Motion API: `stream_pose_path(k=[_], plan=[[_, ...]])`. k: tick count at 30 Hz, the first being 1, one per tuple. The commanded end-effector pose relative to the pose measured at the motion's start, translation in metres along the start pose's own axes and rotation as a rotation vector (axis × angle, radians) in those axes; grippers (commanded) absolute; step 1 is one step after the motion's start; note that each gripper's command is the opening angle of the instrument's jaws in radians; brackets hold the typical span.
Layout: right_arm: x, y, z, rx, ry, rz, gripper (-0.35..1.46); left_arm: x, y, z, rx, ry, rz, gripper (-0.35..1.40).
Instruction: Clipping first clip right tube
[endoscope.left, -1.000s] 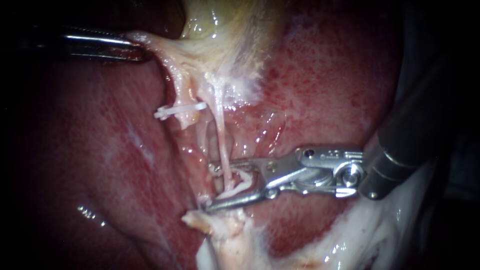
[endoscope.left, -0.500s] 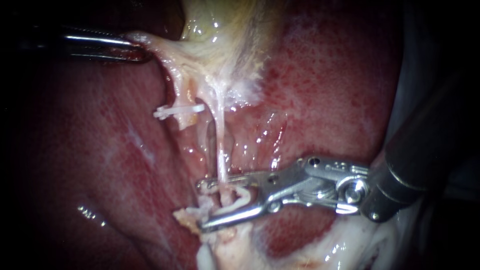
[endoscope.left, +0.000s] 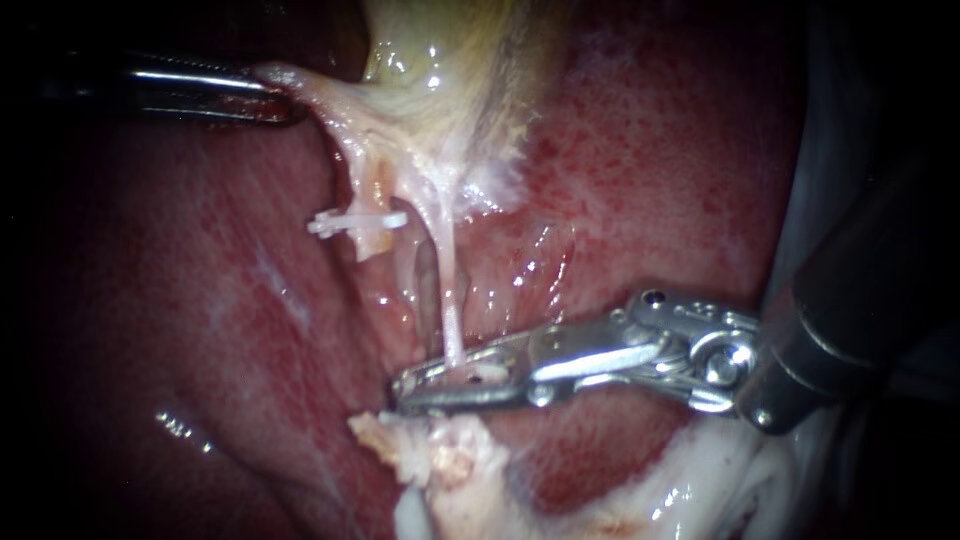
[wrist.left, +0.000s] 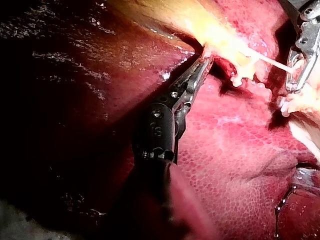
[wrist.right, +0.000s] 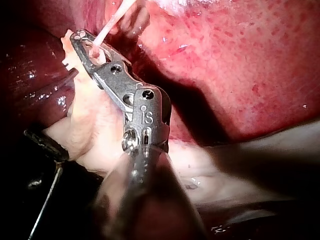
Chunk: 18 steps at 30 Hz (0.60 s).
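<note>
My right instrument (endoscope.left: 402, 390) comes in from the right, and its jaws are shut on the thin pale right tube (endoscope.left: 447, 290) at the tube's lower end. The right wrist view shows the same tube (wrist.right: 113, 19) running into the jaw tips (wrist.right: 76, 37). A white clip (endoscope.left: 350, 222) sits across the shorter left tube (endoscope.left: 373, 205). At the upper left, my left instrument (endoscope.left: 272, 92) is shut on a strand of gallbladder (endoscope.left: 440, 70) tissue and holds it taut. The left wrist view shows that grip (wrist.left: 202, 62) too.
Red liver (endoscope.left: 200, 300) lies all around the tubes. A ragged lump of pale fatty tissue (endoscope.left: 445, 460) sits just below the right instrument's jaws. White tissue (endoscope.left: 720, 470) runs under its shaft.
The right instrument's jaws, open around the right tube with a white clip in them, have squeezed shut on it. The left instrument has held still.
</note>
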Motion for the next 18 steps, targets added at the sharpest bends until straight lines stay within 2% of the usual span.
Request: stream_pose_path(k=[1,7,18], plan=[[0.0,0.0,0.0,0.002,-0.002,0.026,-0.35,0.0,0.0,0.0,-0.003,0.0,0.0,-0.35],[-0.0002,0.0,-0.0001,-0.006,-0.019,0.049,-0.35,0.0,0.0,0.0,-0.003,0.0,0.0,-0.35],[-0.0003,0.0005,-0.0005,-0.005,-0.02,0.055,-0.35,0.0,-0.0002,0.0001,-0.003,0.0,0.0,-0.35]])
